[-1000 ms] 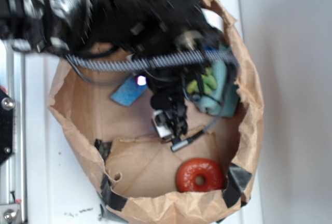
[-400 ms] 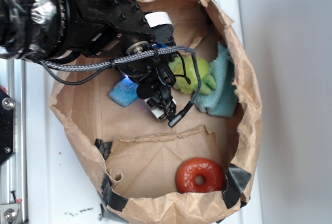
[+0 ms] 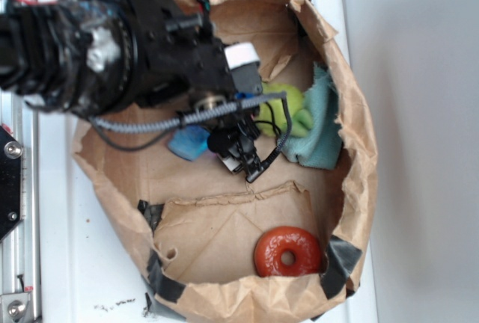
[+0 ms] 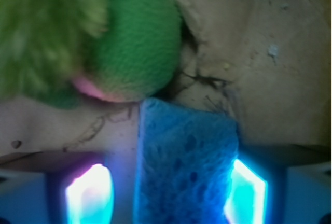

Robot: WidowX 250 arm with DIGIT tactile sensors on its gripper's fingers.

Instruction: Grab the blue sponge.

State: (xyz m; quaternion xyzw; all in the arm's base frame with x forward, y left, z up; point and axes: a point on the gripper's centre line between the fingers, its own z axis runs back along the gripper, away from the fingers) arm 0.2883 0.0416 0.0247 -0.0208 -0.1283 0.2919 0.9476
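Observation:
The blue sponge [image 4: 187, 167] lies flat on the brown paper floor of the bag, porous and speckled. It sits between my gripper's [image 4: 167, 195] two glowing fingers [image 4: 88, 195]. The right finger touches its edge, while a gap separates it from the left one, so the gripper is open around it. In the exterior view the sponge [image 3: 187, 143] peeks out from under the black arm, with my gripper [image 3: 217, 149] right over it and partly hiding it.
A green plush toy [image 4: 129, 42] lies just beyond the sponge's far end, beside a teal cloth [image 3: 323, 125]. A red ring [image 3: 287, 253] rests at the bag's near side. The crumpled paper bag wall [image 3: 363, 151] rings everything.
The arm has barely moved and my gripper is still over the sponge, hiding about as much of it as before. The plush and cloth now show more fully.

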